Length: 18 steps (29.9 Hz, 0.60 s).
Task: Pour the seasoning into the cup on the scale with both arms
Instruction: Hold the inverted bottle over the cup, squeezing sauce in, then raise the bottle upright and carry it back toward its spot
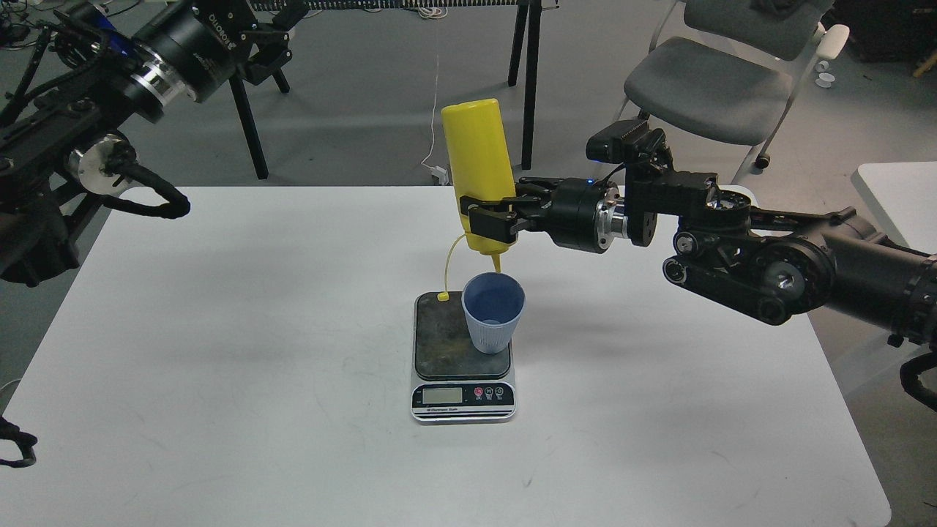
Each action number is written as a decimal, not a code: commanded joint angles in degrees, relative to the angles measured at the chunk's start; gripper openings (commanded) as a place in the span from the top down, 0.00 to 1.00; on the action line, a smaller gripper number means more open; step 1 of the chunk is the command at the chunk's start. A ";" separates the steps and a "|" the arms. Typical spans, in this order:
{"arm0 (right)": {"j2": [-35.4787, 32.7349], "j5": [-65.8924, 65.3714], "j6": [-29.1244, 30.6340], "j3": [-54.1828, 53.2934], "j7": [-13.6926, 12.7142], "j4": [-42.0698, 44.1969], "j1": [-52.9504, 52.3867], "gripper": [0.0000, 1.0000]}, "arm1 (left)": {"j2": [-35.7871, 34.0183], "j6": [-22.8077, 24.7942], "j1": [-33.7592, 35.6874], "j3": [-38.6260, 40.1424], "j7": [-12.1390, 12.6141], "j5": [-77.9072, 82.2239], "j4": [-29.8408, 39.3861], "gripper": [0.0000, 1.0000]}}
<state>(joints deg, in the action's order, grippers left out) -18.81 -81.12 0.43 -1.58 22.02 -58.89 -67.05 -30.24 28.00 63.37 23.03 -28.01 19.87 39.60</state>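
Hard to make out: the fingers of the left pincer (272,45), so spread or pressed together cannot be told. Left arm cut off by the left edge of the view. Right arm also cut off, at the right edge.

Right pincer (492,217) pinching the yellow bottle (477,157) near its lower end. Bottle turned upside down, leaning a little to the left at its top, nozzle pointing down just over the rim of the blue cup (493,311). Contact between nozzle tip and cup not clear. Small cap (442,296) hanging on its thin tether, near the far left corner of the scale (462,355); touching or not cannot be told.

Cup upright on the right side of the dark platform of the scale, inside of the cup partly hidden by its own wall. Scale near the middle of the tabletop.

Writing: white letters on the left wrist, upside down and not readable with certainty. Small print below the display of the scale, too small to read. Display showing no clear digits.

Wide bare room on the tabletop to the left, to the right and toward the near edge.
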 commanded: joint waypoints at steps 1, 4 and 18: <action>0.00 -0.17 0.01 0.09 0.04 0.00 -0.02 0.80 | -0.08 0.00 0.00 0.00 0.01 -0.01 -0.05 0.01; 0.44 -0.09 0.01 1.05 0.04 0.00 -0.02 0.80 | -0.08 0.00 -0.09 0.00 0.01 -0.01 0.04 0.01; -8.95 62.21 19.39 -17.12 -1.19 -0.26 5.23 0.80 | -0.08 0.00 0.00 0.00 0.01 -0.10 -0.05 0.01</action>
<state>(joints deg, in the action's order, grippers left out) -24.72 -42.36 10.55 -13.26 21.53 -59.61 -65.44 -30.34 28.00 63.32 22.98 -28.00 19.87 39.62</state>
